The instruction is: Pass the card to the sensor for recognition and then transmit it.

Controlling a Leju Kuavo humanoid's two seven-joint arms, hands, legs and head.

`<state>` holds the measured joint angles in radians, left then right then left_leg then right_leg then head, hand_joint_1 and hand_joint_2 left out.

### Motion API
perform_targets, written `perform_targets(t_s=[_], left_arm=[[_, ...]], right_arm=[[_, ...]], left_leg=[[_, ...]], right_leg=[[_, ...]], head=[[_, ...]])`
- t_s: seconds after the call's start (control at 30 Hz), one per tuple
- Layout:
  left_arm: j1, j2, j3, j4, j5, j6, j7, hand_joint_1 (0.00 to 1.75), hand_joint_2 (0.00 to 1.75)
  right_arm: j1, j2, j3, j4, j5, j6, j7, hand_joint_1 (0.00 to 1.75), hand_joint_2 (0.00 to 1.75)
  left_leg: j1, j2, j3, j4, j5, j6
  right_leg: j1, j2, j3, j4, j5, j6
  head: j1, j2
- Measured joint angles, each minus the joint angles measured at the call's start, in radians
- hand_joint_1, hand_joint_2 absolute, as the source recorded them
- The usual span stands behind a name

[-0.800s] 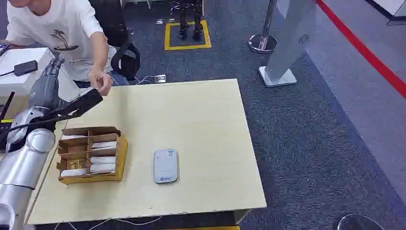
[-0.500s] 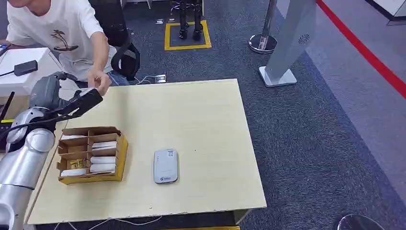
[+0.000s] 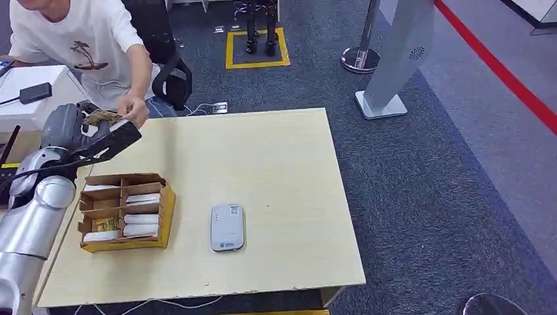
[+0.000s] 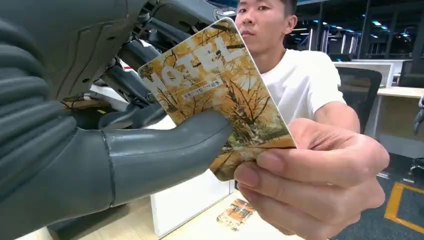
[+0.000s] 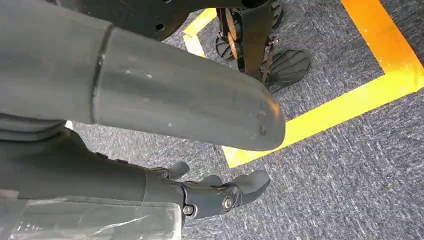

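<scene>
The left hand point(image 3: 79, 128), upper left of the head view, now pinches the hotel card point(image 4: 220, 95), absent a moment ago; the person's hand point(image 4: 315, 180) also grips it. Handover underway; the sensor point(image 3: 227, 227) waits mid-table.

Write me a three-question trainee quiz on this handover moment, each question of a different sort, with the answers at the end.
1. True or false: the card is held by both the left robot hand and the person's hand.
2. Multiple choice: what lies on the table beside the cardboard box? A) a white card reader B) a keyboard C) a cup
3. Fill in: the big word printed on the card is ____.

Key:
1. True: the thumb of the left robot hand presses on the card while the person's fingers pinch its edge.
2. A
3. HOTEL
</scene>
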<state>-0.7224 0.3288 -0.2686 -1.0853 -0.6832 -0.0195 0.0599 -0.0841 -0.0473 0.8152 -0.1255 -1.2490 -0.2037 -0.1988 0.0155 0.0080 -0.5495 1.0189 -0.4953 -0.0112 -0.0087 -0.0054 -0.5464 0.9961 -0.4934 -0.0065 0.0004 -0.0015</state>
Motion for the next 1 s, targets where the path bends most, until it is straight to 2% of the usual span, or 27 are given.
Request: perform_targets(t_s=[0.2, 0.4, 0.63, 0.8, 1.0], left_arm=[[0.000, -0.005, -0.004, -0.005, 0.001, -0.001, -0.004, 1.75, 1.75], [0.002, -0.038, -0.034, -0.010, -0.002, -0.015, -0.025, 1.75, 1.75], [0.010, -0.121, -0.109, -0.010, -0.006, -0.015, -0.051, 1.75, 1.75], [0.012, -0.158, -0.147, -0.010, -0.015, -0.013, -0.061, 1.75, 1.75], [0.031, -0.228, -0.217, 0.002, -0.027, -0.010, -0.072, 1.75, 1.75]], right_arm=[[-0.002, 0.000, 0.007, 0.000, 0.003, 0.005, -0.002, 0.00, 0.00], [-0.006, -0.003, 0.014, 0.000, 0.003, 0.013, -0.005, 0.00, 0.00], [-0.011, -0.006, 0.035, 0.000, 0.004, 0.013, -0.005, 0.00, 0.00], [-0.011, -0.006, 0.044, 0.001, 0.002, 0.013, -0.005, 0.00, 0.00], [-0.014, -0.011, 0.062, 0.001, -0.001, 0.014, -0.003, 0.00, 0.00]], left_leg=[[0.000, 0.000, 0.000, 0.000, 0.000, 0.000], [0.000, 0.000, 0.000, 0.000, 0.000, 0.000], [-0.001, -0.001, 0.000, 0.000, 0.000, 0.000], [0.000, -0.001, 0.000, 0.001, 0.000, 0.000], [-0.001, -0.001, -0.001, 0.001, 0.000, 0.000]], right_leg=[[0.000, 0.000, 0.000, 0.000, 0.000, 0.000], [0.000, 0.000, 0.000, 0.000, 0.000, 0.000], [0.000, -0.001, 0.000, 0.000, 0.001, 0.000], [0.000, -0.001, -0.001, 0.000, 0.000, 0.000], [0.000, -0.001, 0.000, 0.000, 0.000, 0.000]], head=[[0.000, 0.000], [0.000, 0.000], [0.000, 0.000], [0.000, 0.000], [0.000, 0.000]])
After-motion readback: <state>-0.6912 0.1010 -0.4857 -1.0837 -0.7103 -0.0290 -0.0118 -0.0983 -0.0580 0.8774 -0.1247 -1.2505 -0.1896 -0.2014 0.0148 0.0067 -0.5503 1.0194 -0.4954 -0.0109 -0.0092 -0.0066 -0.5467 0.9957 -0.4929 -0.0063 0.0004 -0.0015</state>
